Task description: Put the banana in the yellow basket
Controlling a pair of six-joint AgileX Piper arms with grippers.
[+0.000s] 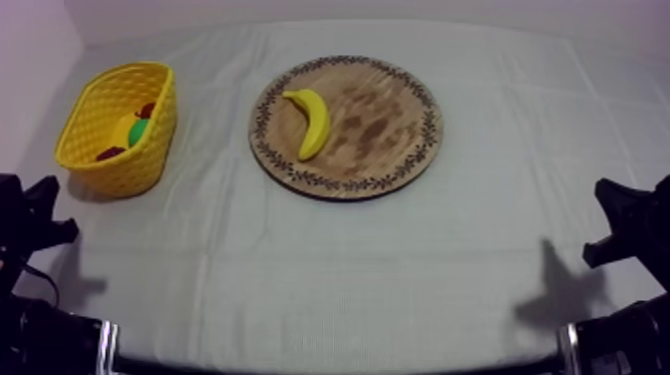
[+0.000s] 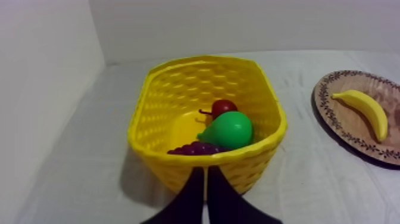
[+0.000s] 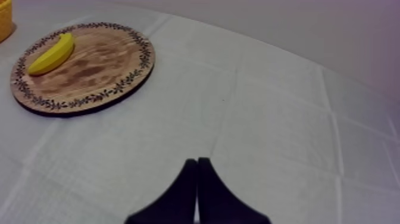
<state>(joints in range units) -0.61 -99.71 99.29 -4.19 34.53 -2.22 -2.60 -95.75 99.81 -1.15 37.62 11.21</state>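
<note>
The left arm (image 1: 30, 229) sits lower left, the right arm (image 1: 628, 219) lower right; left end effector (image 2: 205, 173) and right end effector (image 3: 197, 162) are pinched together, empty.

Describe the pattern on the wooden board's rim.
A dark band of small leaf-like sprigs circles the wooden board; the right wrist view shows it best.

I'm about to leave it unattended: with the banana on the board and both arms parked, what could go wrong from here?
1. The yellow basket stands right before the shut left gripper, between it and the banana on the wooden board; reaching across might knock it.
2. It already holds a pear, grapes and a small red fruit, so the banana may end up propped on them.
</note>
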